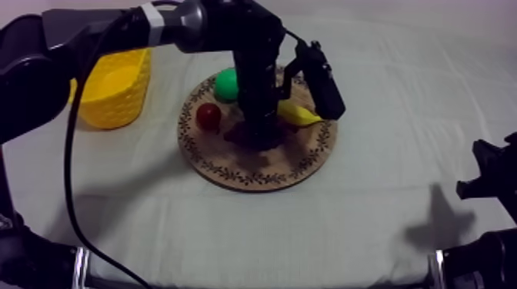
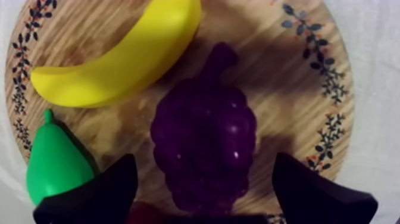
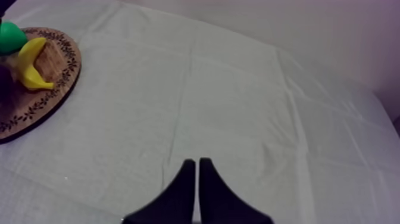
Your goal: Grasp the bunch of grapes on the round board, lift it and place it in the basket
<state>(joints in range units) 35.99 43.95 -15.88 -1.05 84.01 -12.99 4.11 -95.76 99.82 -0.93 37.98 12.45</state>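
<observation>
On the cloth — left gripper spread wide astride the bunch of grapes on the wooden board, right gripper pinched together.

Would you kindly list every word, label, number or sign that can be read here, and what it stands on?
No text can be read anywhere.
The wooden board bears only a dark leaf pattern round its rim, no letters.
The yellow basket, banana, pear, bunch of grapes, small red fruit and cloth carry no markings.
</observation>
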